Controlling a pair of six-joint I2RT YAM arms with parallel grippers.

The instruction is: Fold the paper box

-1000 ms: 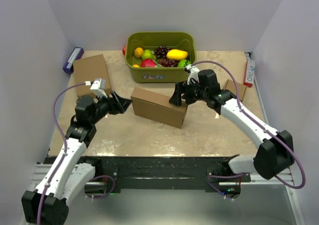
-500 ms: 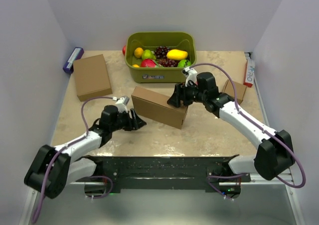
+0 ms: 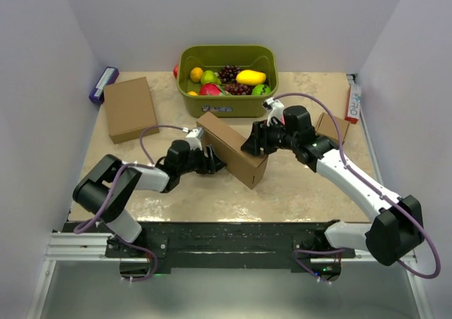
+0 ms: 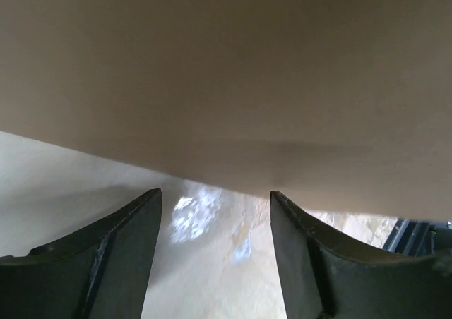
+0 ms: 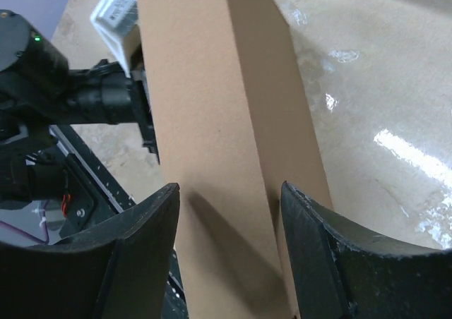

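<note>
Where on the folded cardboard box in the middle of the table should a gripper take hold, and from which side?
Probably across the thin top edge of the cardboard box, coming from above. It stands as a long, narrow slab on the table, so open fingers can span its thickness, as the right gripper shows; its broad faces look too wide.

Top: high behind the bases, facing far | Left wrist: pressed against paper box (image 4: 233,79) | Right wrist: close above it, shared.

My left gripper (image 3: 214,162) and right gripper (image 3: 253,141) flank the paper box (image 3: 232,149) standing tilted before the green fruit bin (image 3: 227,104).
</note>
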